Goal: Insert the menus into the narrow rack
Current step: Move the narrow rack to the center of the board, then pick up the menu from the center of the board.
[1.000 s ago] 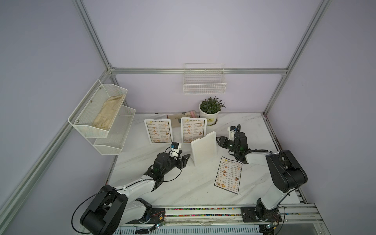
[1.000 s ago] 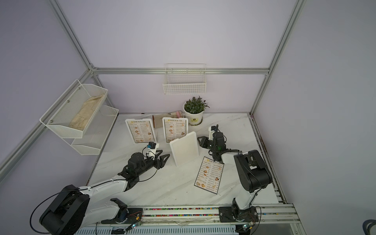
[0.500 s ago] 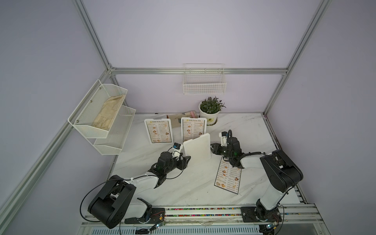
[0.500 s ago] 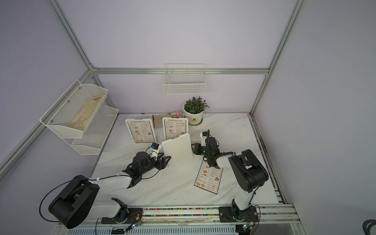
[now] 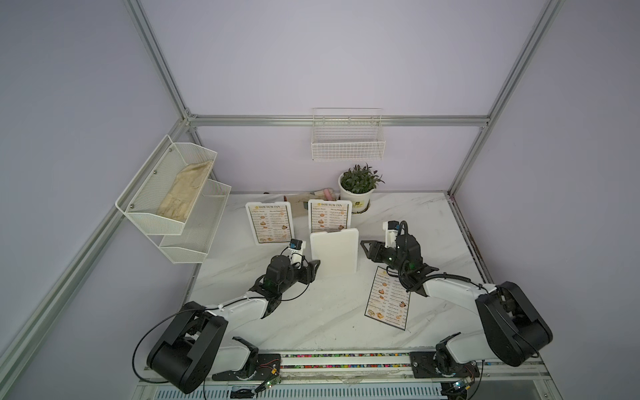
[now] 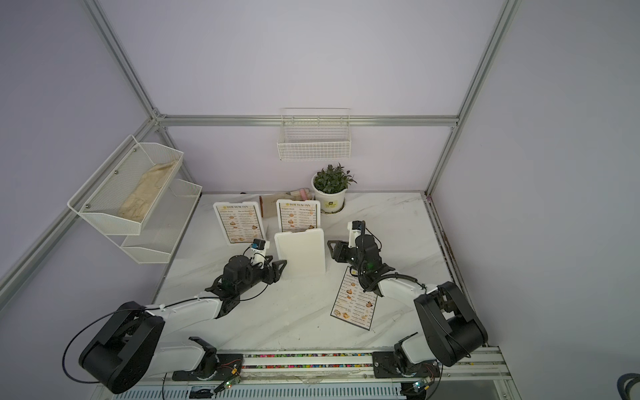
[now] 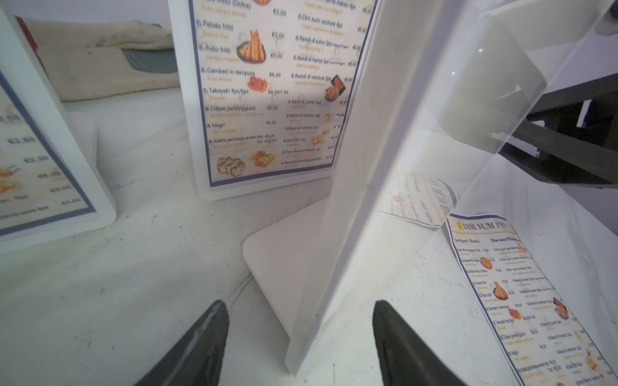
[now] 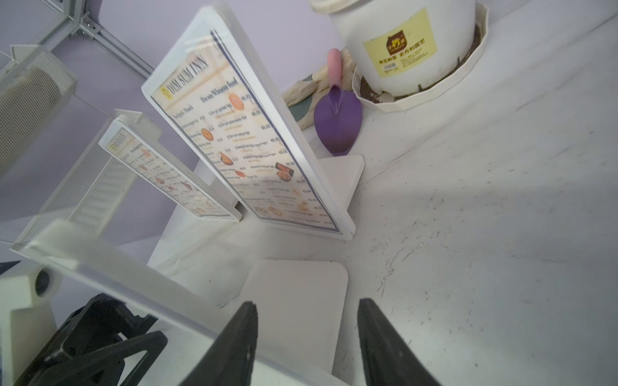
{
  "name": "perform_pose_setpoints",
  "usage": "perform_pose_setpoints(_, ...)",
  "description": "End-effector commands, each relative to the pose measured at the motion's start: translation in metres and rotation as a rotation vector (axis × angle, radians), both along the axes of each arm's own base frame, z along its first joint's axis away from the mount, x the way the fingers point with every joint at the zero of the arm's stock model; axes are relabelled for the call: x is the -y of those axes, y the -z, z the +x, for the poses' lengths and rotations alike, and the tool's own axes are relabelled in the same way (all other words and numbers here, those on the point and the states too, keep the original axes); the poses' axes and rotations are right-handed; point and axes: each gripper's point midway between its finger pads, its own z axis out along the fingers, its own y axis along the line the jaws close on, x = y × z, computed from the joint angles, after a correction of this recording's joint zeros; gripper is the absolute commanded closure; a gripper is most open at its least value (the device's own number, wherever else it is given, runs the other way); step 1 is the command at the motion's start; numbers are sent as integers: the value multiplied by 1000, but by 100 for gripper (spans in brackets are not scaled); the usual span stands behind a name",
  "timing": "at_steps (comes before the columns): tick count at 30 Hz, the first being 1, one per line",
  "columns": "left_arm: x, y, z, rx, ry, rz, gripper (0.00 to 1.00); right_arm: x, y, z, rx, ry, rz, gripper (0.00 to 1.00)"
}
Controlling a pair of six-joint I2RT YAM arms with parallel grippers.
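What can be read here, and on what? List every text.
"DIM SUM INN": heading of the loose menu and of the standing menu by the plant.
"Patate fritti", "Pollo fritti", "Gamberi in tempura", "Takoyaki 4pz/6pz", "Magri": standing menu by the plant.
Yellow pot label, other standing menu: too blurred to read.

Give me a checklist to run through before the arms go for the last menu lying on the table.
1. Empty stand upright on the table: ok.
2. Loose menu flat and face up beside it: ok.
3. Left claw open, holding nothing: ok.
4. Right claw open, holding nothing: ok.
5. Two back stands each hold a menu: ok.
6. Right arm clear of the loose menu: cannot tell; it covers one end in both top views.
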Motion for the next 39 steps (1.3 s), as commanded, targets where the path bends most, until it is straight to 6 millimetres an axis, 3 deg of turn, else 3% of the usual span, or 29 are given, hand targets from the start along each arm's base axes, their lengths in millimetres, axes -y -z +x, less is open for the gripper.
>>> perform_pose_setpoints(1,-14,-31,-1,19,-86,-68,2,26,14,-14,-124,125,-48,45)
perform_pose_setpoints(6,-45,-45,-16,-81,-265,-148,0,60,28,-38,-306,329,-9,35)
perform_pose_setpoints(9,-61,-51,-29,-45,-329,-227,0,74,30,-51,-327,383,-15,28)
perform_pose_setpoints(12,-77,-45,-40,-2,-399,-317,0,88,31,-64,-344,427,-45,14)
perform_pose_setpoints(15,-76,-40,-50,-2,-368,-347,0,97,35,-77,-362,435,-85,3)
perform_pose_setpoints(19,-58,-38,-67,7,-225,-381,0,97,44,-89,-366,378,-137,3)
perform_pose_setpoints(23,-44,-40,-81,-27,-132,-441,0,99,65,-96,-419,380,-154,3)
perform_pose_setpoints(29,-5,-47,-98,-90,24,-463,3,105,90,-98,-455,426,-168,3)
perform_pose_setpoints(32,21,-41,-100,-123,45,-378,6,101,94,-96,-458,407,-162,3)
perform_pose_setpoints(35,56,-33,-100,-153,69,-276,9,84,96,-93,-455,319,-133,3)
perform_pose_setpoints(39,113,-15,-104,-194,153,-149,14,80,104,-90,-439,292,-140,3)
